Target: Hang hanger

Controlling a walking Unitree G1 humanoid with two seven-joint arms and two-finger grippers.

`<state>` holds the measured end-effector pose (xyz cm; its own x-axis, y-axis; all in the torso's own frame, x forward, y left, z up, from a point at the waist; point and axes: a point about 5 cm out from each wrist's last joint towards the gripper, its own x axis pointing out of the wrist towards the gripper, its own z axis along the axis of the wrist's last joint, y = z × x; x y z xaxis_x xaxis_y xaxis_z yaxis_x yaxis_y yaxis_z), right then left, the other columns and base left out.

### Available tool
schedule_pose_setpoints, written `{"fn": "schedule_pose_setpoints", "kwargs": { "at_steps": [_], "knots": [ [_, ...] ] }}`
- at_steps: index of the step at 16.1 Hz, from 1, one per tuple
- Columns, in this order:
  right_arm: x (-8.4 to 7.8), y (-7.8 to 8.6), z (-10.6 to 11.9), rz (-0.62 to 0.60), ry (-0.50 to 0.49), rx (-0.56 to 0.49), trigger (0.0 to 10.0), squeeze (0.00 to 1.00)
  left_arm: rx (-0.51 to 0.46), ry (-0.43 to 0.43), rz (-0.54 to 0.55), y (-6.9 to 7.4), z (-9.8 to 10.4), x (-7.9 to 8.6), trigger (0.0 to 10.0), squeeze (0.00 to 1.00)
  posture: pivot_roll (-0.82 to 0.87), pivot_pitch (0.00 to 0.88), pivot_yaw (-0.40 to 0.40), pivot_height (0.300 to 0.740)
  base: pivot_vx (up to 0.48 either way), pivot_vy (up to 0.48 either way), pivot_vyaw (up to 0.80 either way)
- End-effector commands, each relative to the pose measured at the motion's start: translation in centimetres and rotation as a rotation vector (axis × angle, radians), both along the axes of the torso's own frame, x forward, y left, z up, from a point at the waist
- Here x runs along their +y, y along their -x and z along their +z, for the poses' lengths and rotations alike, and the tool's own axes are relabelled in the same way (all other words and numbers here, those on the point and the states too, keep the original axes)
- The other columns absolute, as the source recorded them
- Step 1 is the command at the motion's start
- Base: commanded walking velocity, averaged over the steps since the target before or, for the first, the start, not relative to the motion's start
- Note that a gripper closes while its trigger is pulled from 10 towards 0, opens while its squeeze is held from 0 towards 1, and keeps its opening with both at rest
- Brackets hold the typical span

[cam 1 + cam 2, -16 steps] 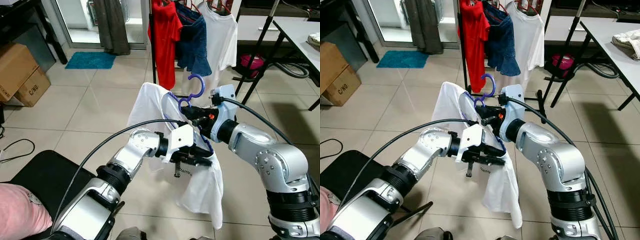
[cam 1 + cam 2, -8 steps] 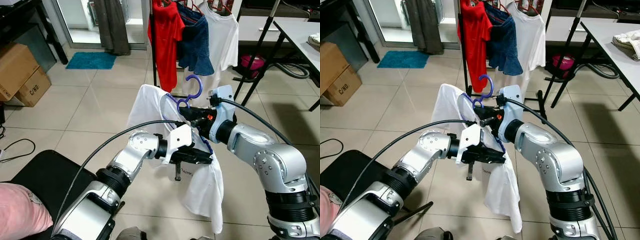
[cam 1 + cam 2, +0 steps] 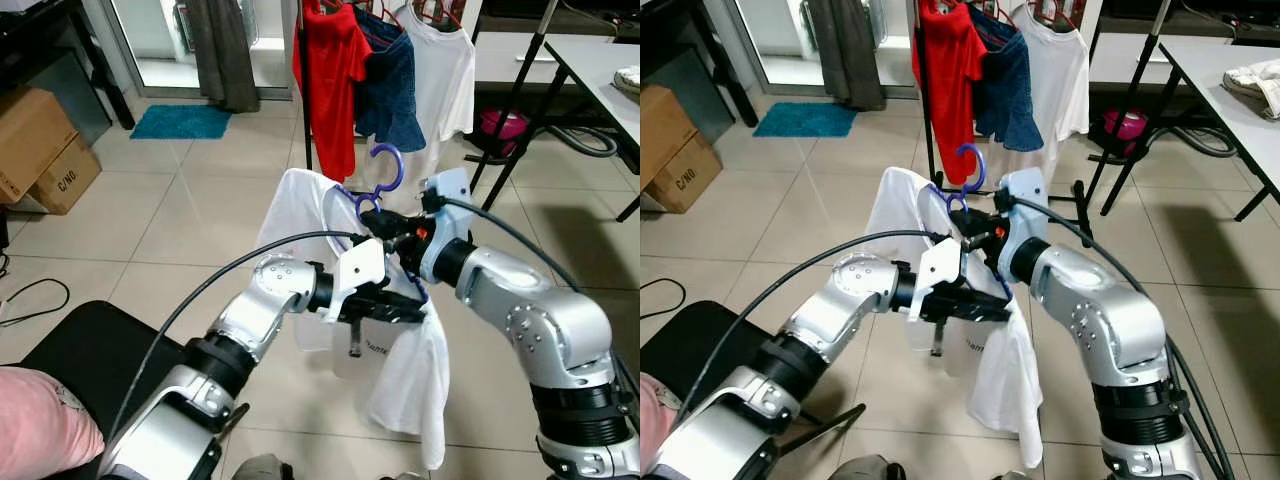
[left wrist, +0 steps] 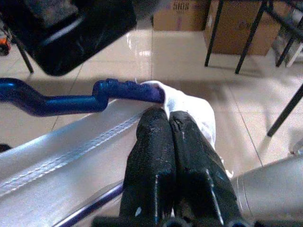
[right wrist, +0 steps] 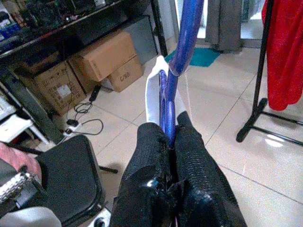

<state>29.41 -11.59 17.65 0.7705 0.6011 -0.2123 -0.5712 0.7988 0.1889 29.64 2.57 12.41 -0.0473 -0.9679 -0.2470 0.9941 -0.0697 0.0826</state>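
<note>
Holding steady out front, your right gripper [image 5: 169, 137] has its two black fingers pinched tight on the blue hanger [image 3: 385, 172], gripping it low on the neck so the hook stands up above the wrist. A white T-shirt [image 3: 405, 370] is draped over that hanger and hangs down below both arms, well off the tiled floor [image 3: 200, 200]. Your left gripper [image 4: 169, 124] comes in from the other side with its fingers pressed together, the tips nipping a fold of the white fabric right where the hanger's notched shoulder ends. So you have both grippers on the load, close beside each other at chest height.

Ahead of you stands the clothes rack [image 3: 303, 110], with a red shirt [image 3: 328, 70], a dark blue garment [image 3: 392, 85] and another white shirt [image 3: 447, 70] already hanging on it. The hanger's hook sits short of the rack, lower than those garments' own hangers. Off to your left are cardboard boxes [image 3: 40, 140] and a teal mat [image 3: 180, 120] by the doorway; a black chair seat [image 3: 90, 350] sits near your left elbow.
</note>
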Motion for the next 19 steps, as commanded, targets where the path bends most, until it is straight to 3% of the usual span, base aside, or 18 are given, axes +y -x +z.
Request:
{"fn": "schedule_pose_setpoints", "kwargs": {
  "at_steps": [1, 2, 4, 9, 16, 17, 18, 19],
  "knots": [
    [-0.4, 0.3, -2.4, -0.015, 0.069, 0.093, 10.0, 0.00, -0.095, 0.040, -0.037, 0.0, 2.2, -0.6, 0.0, 0.00, 0.02, 0.035, 0.066, 0.740, 0.000, 0.000, 0.00],
    [-0.6, 0.2, -2.6, -0.019, 0.081, 0.095, 10.0, 0.00, -0.132, -0.037, -0.040, 0.0, 1.4, -0.1, 0.0, 0.00, 0.02, 0.035, 0.067, 0.740, 0.000, 0.000, 0.00],
    [-0.7, 0.2, -2.7, -0.023, 0.086, 0.096, 10.0, 0.00, -0.168, -0.101, -0.033, -0.1, 0.8, 0.3, 0.0, 0.00, 0.02, 0.035, 0.067, 0.740, 0.000, 0.000, 0.00],
    [-0.8, 0.0, -2.8, -0.027, 0.088, 0.084, 10.0, 0.00, -0.192, 0.000, 0.099, -0.6, 1.1, 0.1, 0.0, 0.00, 0.01, 0.033, 0.066, 0.740, 0.000, 0.000, 0.00],
    [-0.7, 0.1, -2.8, -0.013, 0.099, 0.079, 10.0, 0.00, -0.258, -0.073, 0.271, -1.7, 0.5, 0.4, 0.2, 0.00, 0.02, 0.034, 0.063, 0.740, 0.000, 0.000, 0.00],
    [-0.6, 0.1, -2.8, -0.011, 0.099, 0.078, 10.0, 0.00, -0.256, -0.064, 0.279, -1.8, 0.6, 0.3, 3.3, 0.00, 0.02, 0.034, 0.063, 0.740, 0.000, 0.000, 0.00],
    [-0.6, 0.0, -2.8, -0.010, 0.098, 0.077, 10.0, 0.00, -0.243, -0.040, 0.278, -1.7, 0.8, 0.0, 4.1, 0.00, 0.02, 0.033, 0.063, 0.740, 0.000, 0.000, 0.00],
    [-0.6, 0.0, -2.8, -0.009, 0.098, 0.076, 10.0, 0.00, -0.240, -0.021, 0.286, -1.7, 1.0, -0.1, 6.9, 0.00, 0.02, 0.033, 0.063, 0.740, 0.000, 0.000, 0.00]
  ]
}}
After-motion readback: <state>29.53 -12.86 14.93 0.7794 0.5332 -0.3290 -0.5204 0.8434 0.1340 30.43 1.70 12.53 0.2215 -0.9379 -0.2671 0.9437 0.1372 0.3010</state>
